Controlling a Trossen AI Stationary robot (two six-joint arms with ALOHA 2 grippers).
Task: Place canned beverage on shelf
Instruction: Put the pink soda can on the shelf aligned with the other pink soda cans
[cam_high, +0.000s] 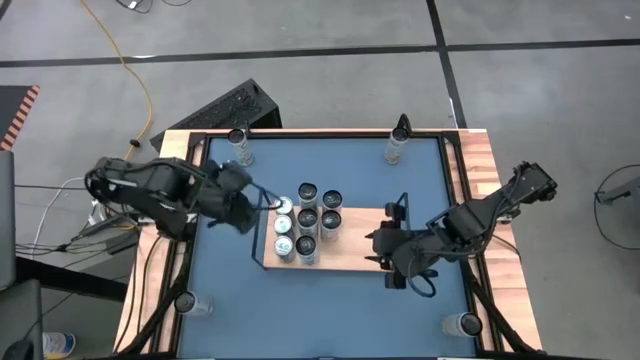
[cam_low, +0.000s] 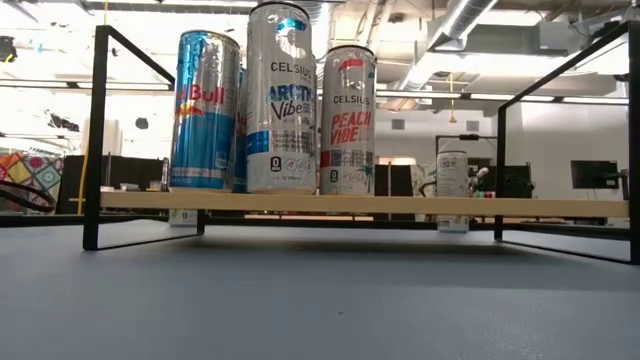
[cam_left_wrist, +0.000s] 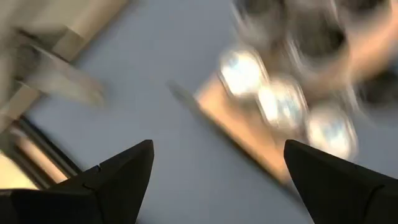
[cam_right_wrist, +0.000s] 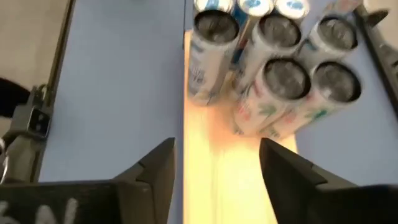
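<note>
The left gripper (cam_left_wrist: 214, 180) had its two dark wedge fingers spread wide with nothing between them, as its own wrist view showed; in the high view it hung (cam_high: 262, 203) just beside the left end of the shelf (cam_high: 352, 238), close to the silver-topped cans. The right gripper (cam_right_wrist: 216, 163) was likewise spread and empty, poised over the bare right half of the board and facing the cluster of cans (cam_high: 307, 230).

The cans, eight or so, stood upright on the left half of the shelf, packed touching in short rows. In the low view a blue-and-silver Red Bull can (cam_low: 204, 110) stood left of two Celsius cans (cam_low: 281, 98), all smooth glossy cylinders. The board was flat pale wood, the frame thin black wire with raised end rails, the tabletop (cam_low: 320, 300) matte blue.

Judging by the empty fingers, a placement looked finished; the next move would call for finding another can, and four showed loose near the corners of the table
</note>
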